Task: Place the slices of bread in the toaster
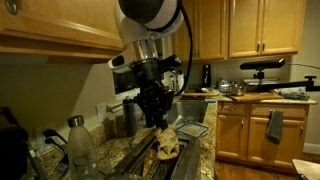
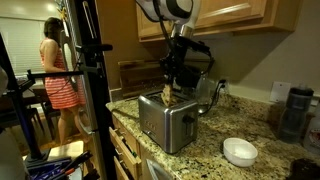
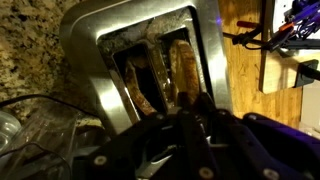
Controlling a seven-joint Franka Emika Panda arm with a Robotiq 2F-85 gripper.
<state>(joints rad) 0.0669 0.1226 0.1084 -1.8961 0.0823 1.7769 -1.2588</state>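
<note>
While it hangs directly above the toaster (image 2: 167, 122), the gripper (image 2: 172, 84) has its jaws drawn nearly together, pinching the top edge of one slice of bread (image 2: 166, 97). Item held: upright, lower part inside the toaster's slot, upper part protruding. Toaster: silver, two long slots on top. Wrist view: second slice (image 3: 140, 85) seated in the toaster's other slot, beside the held one. White bowl (image 2: 240, 151): on the granite counter (image 2: 205, 160), near the toaster.

surface: granite counter (image 2: 215, 122) | on it: toaster (image 2: 165, 125), white bowl (image 2: 240, 151), well apart
</note>
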